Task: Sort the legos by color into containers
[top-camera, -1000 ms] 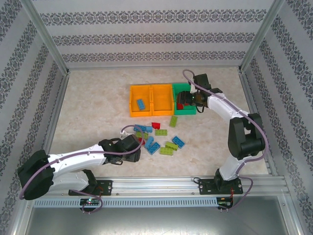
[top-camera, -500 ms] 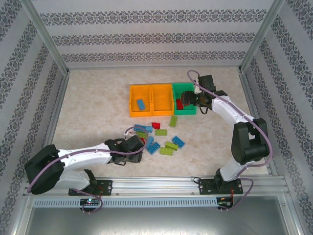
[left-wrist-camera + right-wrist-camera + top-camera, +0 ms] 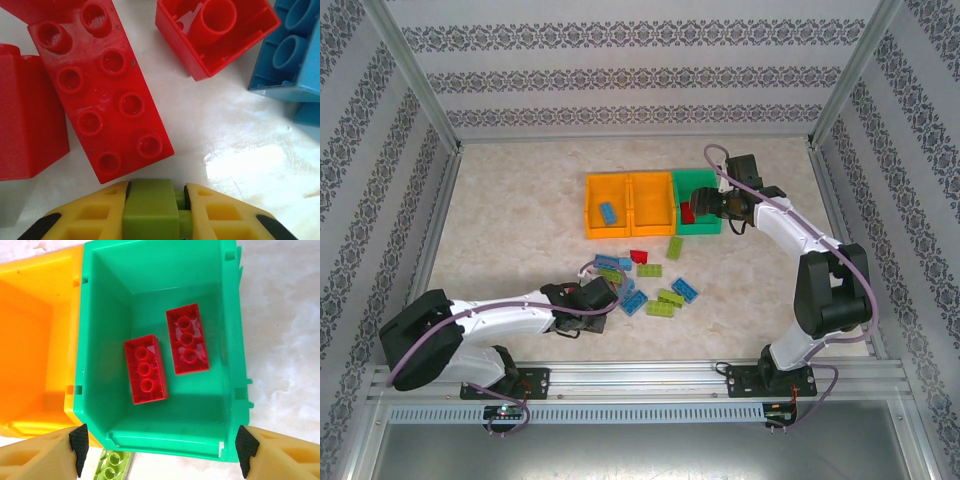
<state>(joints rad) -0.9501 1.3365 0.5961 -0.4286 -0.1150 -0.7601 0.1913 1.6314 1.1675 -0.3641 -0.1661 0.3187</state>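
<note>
My left gripper (image 3: 155, 192) is shut on a lime green lego (image 3: 150, 212) low over the table, at the near left of the pile of legos (image 3: 645, 285). Just beyond its tips lie a red eight-stud lego (image 3: 102, 95), an upturned red one (image 3: 215, 32) and a blue one (image 3: 295, 55). The containers stand in a row: two orange bins (image 3: 590, 205) (image 3: 651, 186) and a green bin (image 3: 698, 229). My right gripper (image 3: 160, 452) hangs open above the green bin (image 3: 105, 340), which holds two red legos (image 3: 146, 369) (image 3: 187, 338).
A blue lego (image 3: 608, 212) lies in the left orange bin. A lime lego (image 3: 114, 465) rests on the table just in front of the green bin. Metal frame posts and patterned walls close in the table on three sides.
My left gripper has closed on the lime green lego, after the arm reached further right into the pile. The right gripper drew back slightly over the green bin and stays open.
</note>
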